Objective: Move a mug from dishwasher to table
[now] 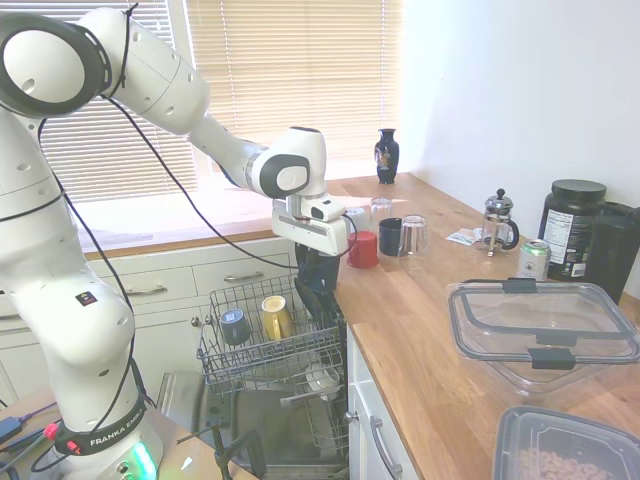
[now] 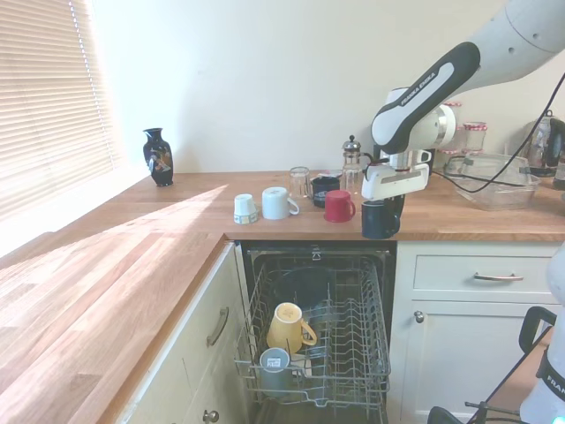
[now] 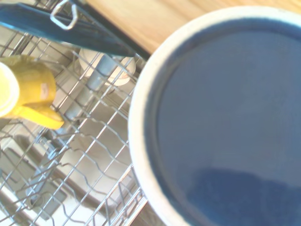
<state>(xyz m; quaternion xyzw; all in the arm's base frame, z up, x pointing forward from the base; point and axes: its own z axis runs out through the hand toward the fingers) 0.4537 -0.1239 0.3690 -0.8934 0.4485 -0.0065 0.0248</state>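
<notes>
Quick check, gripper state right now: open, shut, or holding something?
Gripper: shut on the mug, carried at the table's front edge, above the dishwasher.

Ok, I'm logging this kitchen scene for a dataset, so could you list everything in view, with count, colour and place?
navy mug: one, dark navy, held at the countertop's front edge
yellow mug: one, golden yellow, in the dishwasher rack
grey-blue mug: one, in the rack's front
dishwasher rack: one, grey wire, pulled out
countertop: one, light-brown wood
vase: one, dark blue, by the window
white cups: two, above the dishwasher
red mug: one, beside the navy mug
black mug: one, behind the red mug
glasses: two, clear, near the black mug
French press: one, by the wall
can: one, silver and green
tub: one, black
plastic containers: two, clear, nearest the first exterior camera
gripper: one, shut on the navy mug
</notes>
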